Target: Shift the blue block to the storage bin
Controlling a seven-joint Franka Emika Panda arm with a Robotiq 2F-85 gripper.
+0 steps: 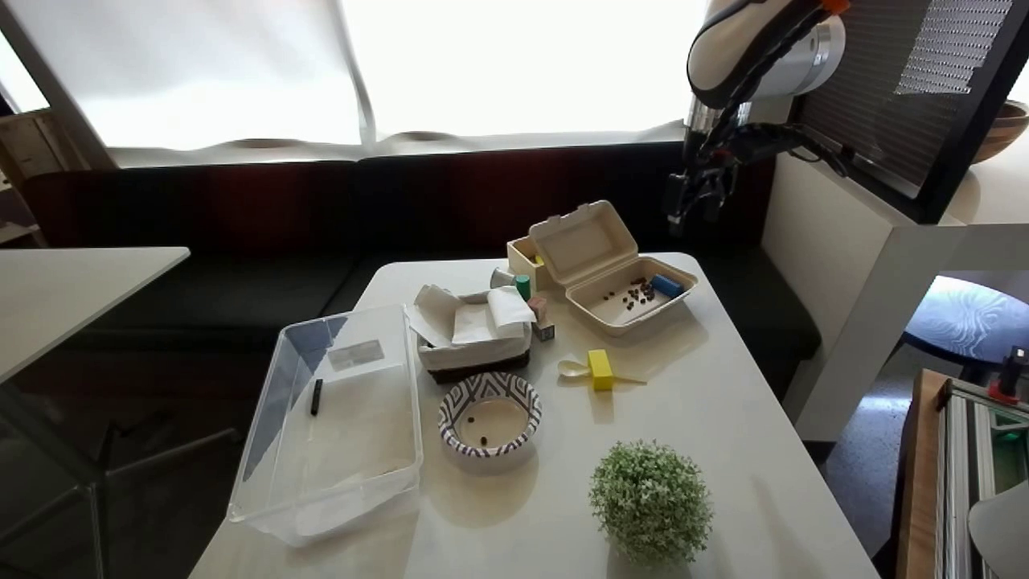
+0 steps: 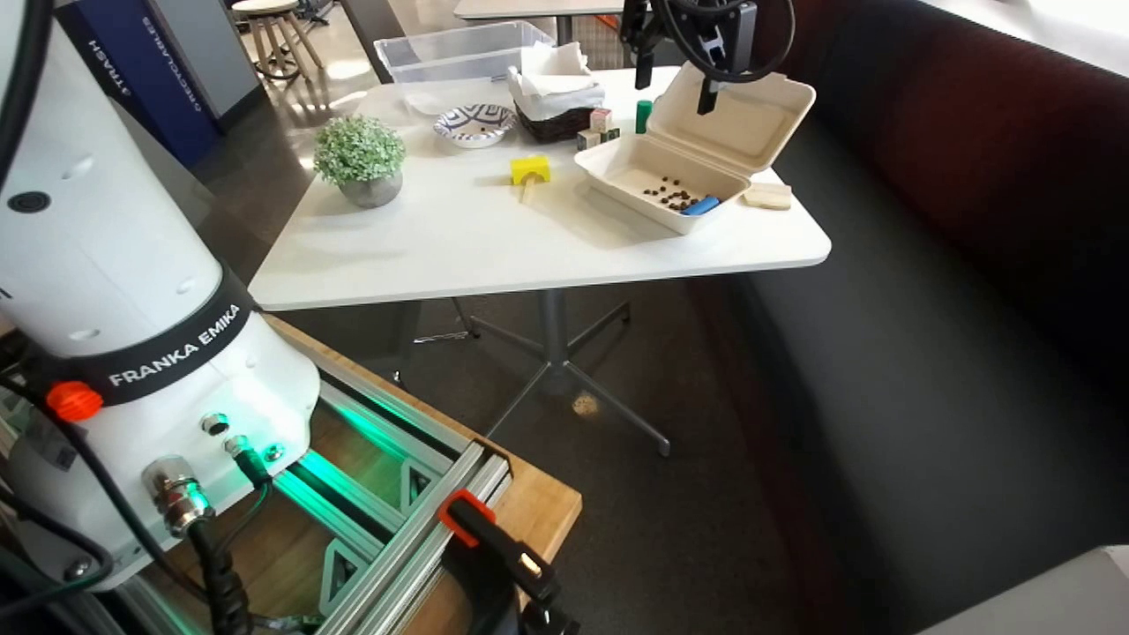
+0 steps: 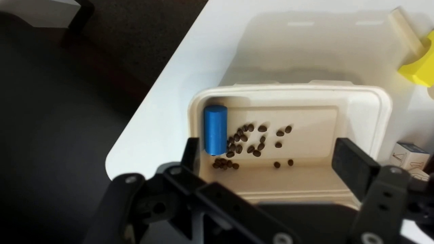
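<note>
The blue block (image 1: 666, 285) is a small bright blue cylinder lying in one end of the open clamshell food box (image 1: 591, 314), beside scattered coffee beans. It also shows in an exterior view (image 2: 701, 206) and in the wrist view (image 3: 216, 130). The storage bin (image 1: 346, 458), a large clear tub, stands at the far end of the table from the food box; it also shows in an exterior view (image 2: 463, 57). A black pen-like item (image 1: 316, 396) lies in it. My gripper (image 3: 269, 149) is open and empty above the food box, fingers wide apart; the block appears near one finger.
The food box's raised lid (image 2: 732, 115) stands close to the gripper. A patterned bowl (image 1: 526, 402), a cloth-lined basket (image 1: 474, 358) and small letter blocks (image 1: 544, 330) lie between food box and bin. A yellow block (image 1: 600, 370) on a spoon and a potted plant (image 1: 651, 503) are on the table.
</note>
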